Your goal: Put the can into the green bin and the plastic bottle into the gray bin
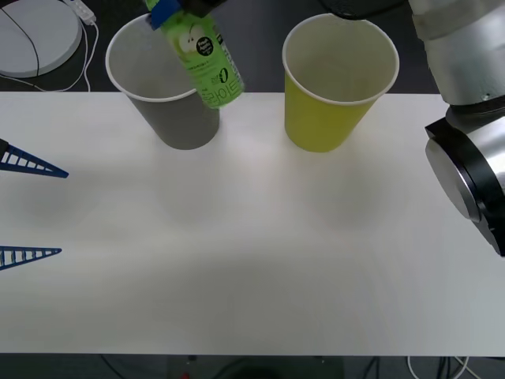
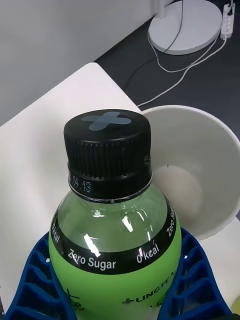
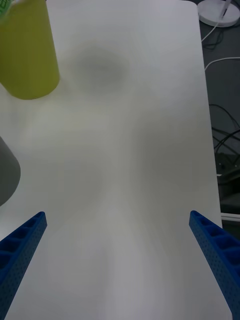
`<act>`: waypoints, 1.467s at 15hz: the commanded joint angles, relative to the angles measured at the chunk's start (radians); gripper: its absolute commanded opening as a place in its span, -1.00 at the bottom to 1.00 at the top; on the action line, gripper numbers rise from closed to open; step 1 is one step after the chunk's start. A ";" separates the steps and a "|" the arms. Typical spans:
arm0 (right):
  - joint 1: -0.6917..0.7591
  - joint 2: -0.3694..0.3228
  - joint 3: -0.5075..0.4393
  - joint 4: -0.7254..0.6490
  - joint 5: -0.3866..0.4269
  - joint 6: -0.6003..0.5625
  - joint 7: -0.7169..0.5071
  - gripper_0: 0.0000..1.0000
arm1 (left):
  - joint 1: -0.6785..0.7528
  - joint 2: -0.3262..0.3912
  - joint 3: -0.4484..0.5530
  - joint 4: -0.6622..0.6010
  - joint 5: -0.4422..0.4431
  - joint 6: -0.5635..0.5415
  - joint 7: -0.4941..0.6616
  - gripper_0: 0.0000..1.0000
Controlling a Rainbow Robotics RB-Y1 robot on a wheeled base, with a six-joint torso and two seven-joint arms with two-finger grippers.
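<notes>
My right gripper (image 2: 116, 300) is shut on the plastic bottle (image 1: 207, 59), bright green with a black cap (image 2: 107, 145), and holds it tilted in the air over the right rim of the gray bin (image 1: 177, 118). In the right wrist view the gray bin's pale inside (image 2: 200, 170) lies just beyond the cap. The green bin (image 1: 327, 118) stands upright to the right of the gray one, apart from it. My left gripper (image 1: 63, 213) waits open at the table's left edge, nothing between its fingers. The can is out of view.
Both bins stand near the far edge of the white table (image 1: 252, 268). A white round base with cables (image 1: 35, 35) lies on the floor beyond the back left corner. My right arm's bulky joints (image 1: 469, 158) hang over the table's right side.
</notes>
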 commanded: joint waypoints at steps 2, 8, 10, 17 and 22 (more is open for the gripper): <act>-0.079 0.043 0.008 0.147 0.037 0.045 0.000 -1.00 | 0.000 0.000 0.000 0.000 0.000 0.000 0.000 1.00; -0.176 0.098 0.046 0.335 0.097 0.135 0.000 -1.00 | 0.000 0.000 0.000 0.000 0.000 0.000 0.000 1.00; -0.205 0.115 0.049 0.403 0.106 0.169 0.000 -1.00 | 0.000 0.000 0.000 0.000 0.000 0.000 0.000 1.00; -0.262 0.153 0.092 0.541 0.129 0.278 0.000 -1.00 | 0.000 0.000 0.000 0.000 0.000 0.000 0.000 1.00; -0.263 0.158 0.101 0.542 0.132 0.290 -0.011 -1.00 | 0.000 0.000 0.000 0.000 0.000 0.000 0.000 1.00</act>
